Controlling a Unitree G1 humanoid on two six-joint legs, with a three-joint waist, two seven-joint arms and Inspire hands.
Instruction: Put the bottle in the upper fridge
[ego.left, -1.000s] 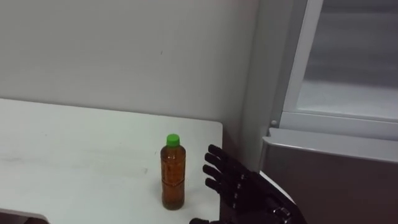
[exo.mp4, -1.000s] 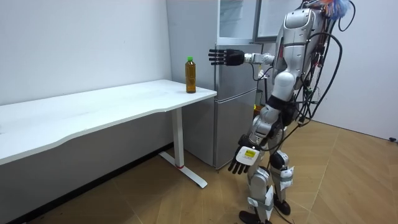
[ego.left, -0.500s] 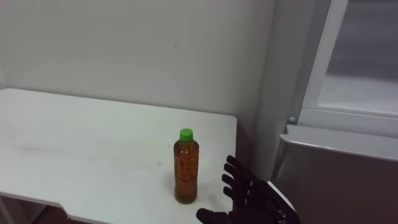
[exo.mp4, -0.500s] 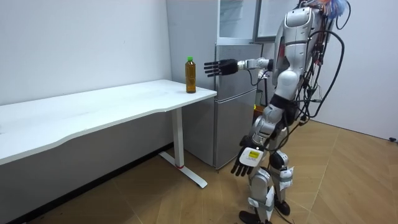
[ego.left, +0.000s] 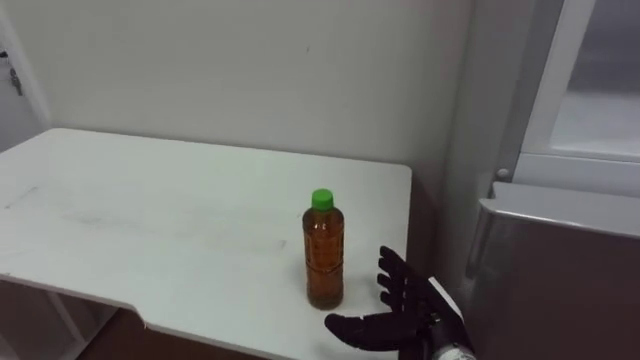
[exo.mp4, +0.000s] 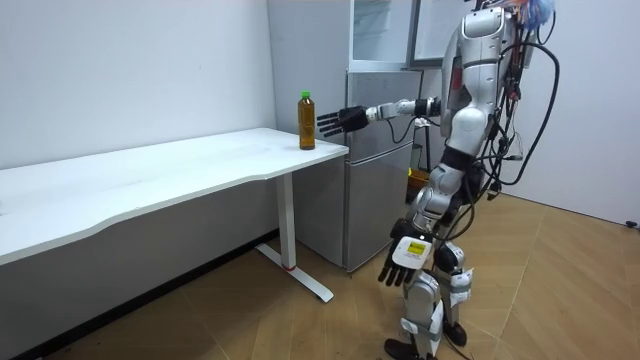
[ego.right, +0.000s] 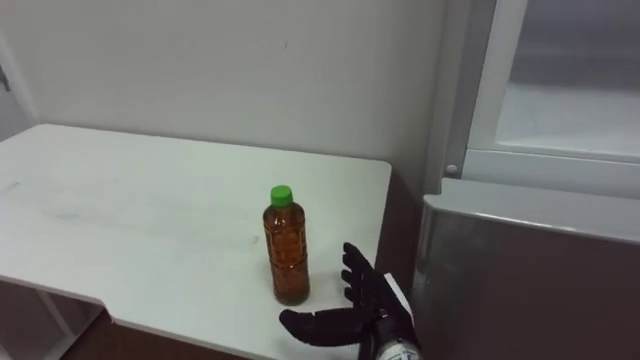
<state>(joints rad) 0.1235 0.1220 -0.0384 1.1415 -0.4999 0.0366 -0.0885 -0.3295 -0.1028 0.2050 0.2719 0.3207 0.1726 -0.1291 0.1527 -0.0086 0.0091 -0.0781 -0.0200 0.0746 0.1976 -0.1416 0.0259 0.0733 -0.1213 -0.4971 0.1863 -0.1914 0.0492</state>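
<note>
Where the white table (ego.left: 150, 220) ends at its right-hand corner, the bottle (ego.left: 323, 250) stands upright, amber liquid under a green cap, set back a little from the front edge and near the side edge that faces the fridge (ego.left: 560, 270). Just beside it, on its right and slightly nearer the robot, hangs the right hand (ego.left: 412, 318), dark, fingers spread and straight, thumb reaching out low toward the foot of the bottle; a narrow gap shows between hand and bottle, so the hand is released and grasps nothing. From the room view the same arm stretches level from the shoulder over the table's corner, palm turned toward the bottle (the corner of the table lies under the hand). Close on the arm's other side rises the grey lower door of the fridge, its top edge near the forearm, with a dark slot between table and fridge. Above that door the upper compartment (exo.mp4: 380, 32) looks open, its pale inside showing. A plain light wall (ego.left: 230, 70) runs behind the table. The robot stands on the wooden floor (exo.mp4: 560, 300) in front of the fridge, its left hand (exo.mp4: 405, 262) hanging low by its thigh, fingers loose and empty.
</note>
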